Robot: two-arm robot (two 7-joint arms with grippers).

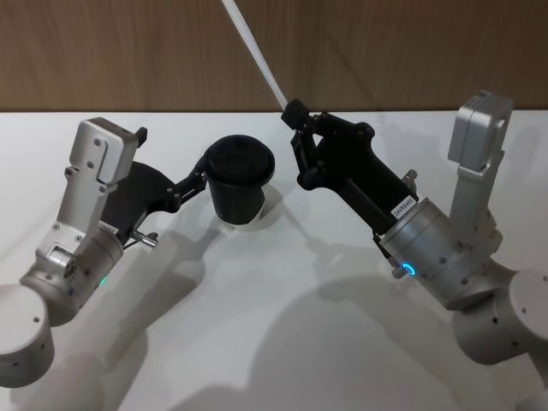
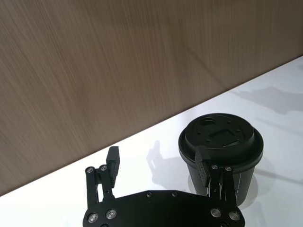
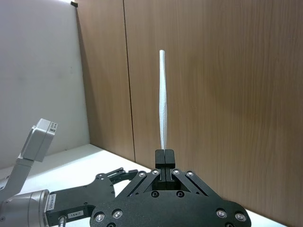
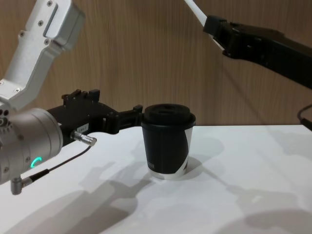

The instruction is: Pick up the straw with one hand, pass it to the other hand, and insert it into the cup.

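The black cup with its black lid stands upright on the white table, and its white patch faces the chest view, cup. My left gripper is open beside the cup's left side, one finger close against the cup wall and the other finger out in free air. Up and to the right of the cup, my right gripper is shut on the lower end of the white straw. The straw rises straight out of the shut fingertips. In the chest view the right gripper holds the straw high above the cup.
A white table spreads in front, backed by a wooden wall. The left arm's silver body with a thin cable sits low on the left. The right arm's silver joint is at the right.
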